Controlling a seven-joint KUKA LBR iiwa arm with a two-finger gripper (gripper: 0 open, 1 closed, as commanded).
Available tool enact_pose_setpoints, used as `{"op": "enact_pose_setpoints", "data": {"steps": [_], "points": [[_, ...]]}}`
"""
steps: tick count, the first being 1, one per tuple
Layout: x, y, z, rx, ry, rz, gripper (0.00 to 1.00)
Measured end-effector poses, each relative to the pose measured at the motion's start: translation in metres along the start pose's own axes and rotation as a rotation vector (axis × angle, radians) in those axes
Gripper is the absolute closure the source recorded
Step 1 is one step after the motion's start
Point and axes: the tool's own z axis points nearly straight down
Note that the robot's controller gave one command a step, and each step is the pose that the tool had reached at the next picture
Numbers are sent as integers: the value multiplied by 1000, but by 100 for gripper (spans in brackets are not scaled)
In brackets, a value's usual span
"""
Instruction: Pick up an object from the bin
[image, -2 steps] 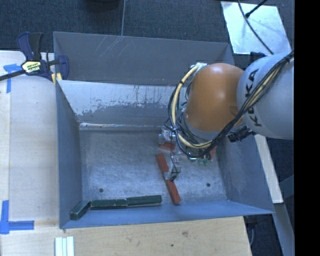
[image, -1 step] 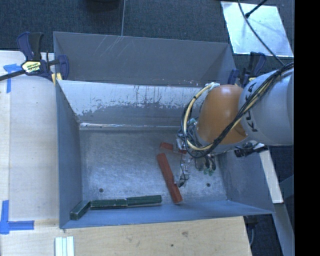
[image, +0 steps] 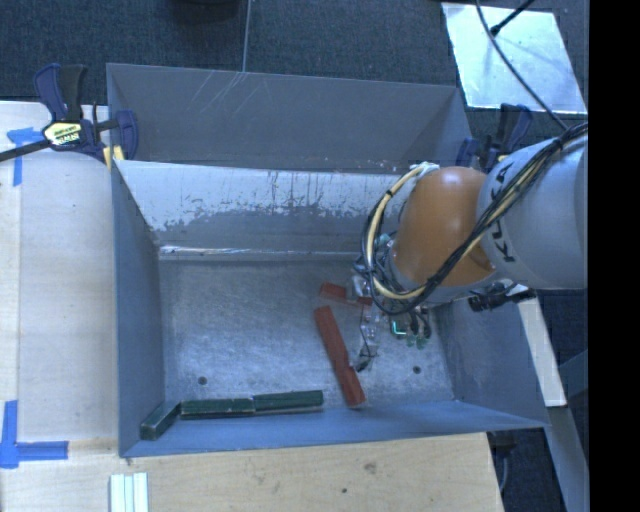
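Grey metal bin (image: 135, 300) viewed from above, with sloped walls round a flat, speckled floor. Reaching in from the right of the frame: the pale grey arm (image: 545, 215), with an orange cover (image: 445, 230) at the wrist and loops of yellow and black cable (image: 377, 235) hanging round it. Below that cover, the end effector (image: 366, 348), down low over the right-centre part of the floor. Spread or pressed together? Cannot tell (too thin and dark against the floor, and partly under the wrist).

Just to its left, and nearest to it: a long reddish-brown stick (image: 336, 352), flat, lying slantwise on the floor. Upper end toward the centre of the frame, lower end close to the foot of the near wall at lower right. Touching the end effector or merely beside it: cannot tell from this angle. Above the stick's upper end, close under the wrist: a shorter reddish piece (image: 334, 292), partly hidden by the cable. Joined to the long stick or separate: unclear.

Well apart from both, along the lower edge of the floor: a long dark green stick (image: 255, 404), lying almost level. Runs from the lower left of the frame toward the centre, with a short bent end at its left, near the lower-left corner of the floor.
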Motion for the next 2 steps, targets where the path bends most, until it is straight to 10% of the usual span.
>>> {"op": "enact_pose_setpoints", "data": {"steps": [1,2], "points": [[-38,-21,-37,0,-5,59,0],[-51,-30,8,1,3,256,0]]}}
